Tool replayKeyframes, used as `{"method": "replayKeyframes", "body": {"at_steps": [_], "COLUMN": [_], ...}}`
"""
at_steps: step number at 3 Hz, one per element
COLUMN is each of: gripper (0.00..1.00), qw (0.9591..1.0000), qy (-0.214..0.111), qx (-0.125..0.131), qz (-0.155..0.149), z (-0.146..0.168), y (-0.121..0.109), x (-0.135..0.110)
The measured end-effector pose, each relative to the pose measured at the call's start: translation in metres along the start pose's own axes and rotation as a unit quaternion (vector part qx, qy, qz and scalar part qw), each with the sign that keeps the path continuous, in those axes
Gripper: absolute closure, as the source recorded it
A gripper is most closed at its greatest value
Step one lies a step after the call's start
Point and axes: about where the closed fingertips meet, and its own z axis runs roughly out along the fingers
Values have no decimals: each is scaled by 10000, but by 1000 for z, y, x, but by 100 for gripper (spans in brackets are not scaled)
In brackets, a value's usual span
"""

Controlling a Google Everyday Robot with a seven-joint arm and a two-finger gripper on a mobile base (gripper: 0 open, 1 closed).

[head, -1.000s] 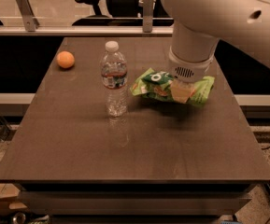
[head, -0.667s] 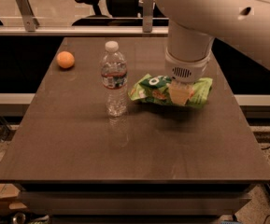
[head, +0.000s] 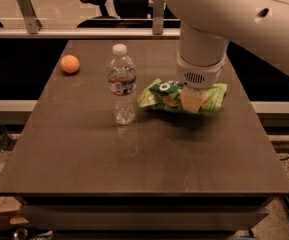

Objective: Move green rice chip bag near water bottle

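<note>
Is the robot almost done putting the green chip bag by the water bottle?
Nearly. Done: the green rice chip bag is already just right of the water bottle, with a small gap between them. In hand: the gripper is down on the middle of the bag. Left: probably only letting the bag go and backing the gripper away.

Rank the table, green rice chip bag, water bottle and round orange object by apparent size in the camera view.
1. table
2. green rice chip bag and water bottle look about alike, so unranked; the gripper sits over the bag's middle, hiding part
3. round orange object
</note>
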Motion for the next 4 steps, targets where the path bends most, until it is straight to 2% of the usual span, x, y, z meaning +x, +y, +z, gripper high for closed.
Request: {"method": "replayKeyframes", "body": {"at_steps": [2,3,4], "gripper": [12,0,0], "qw": [10000,10000,10000], "qy": [-25,-35,-35], "qx": [25,35,36], "qz": [2,3,4], "z": [0,1,1], "y": [-1,-1,-1], "x": [-1,-1,-1]}}
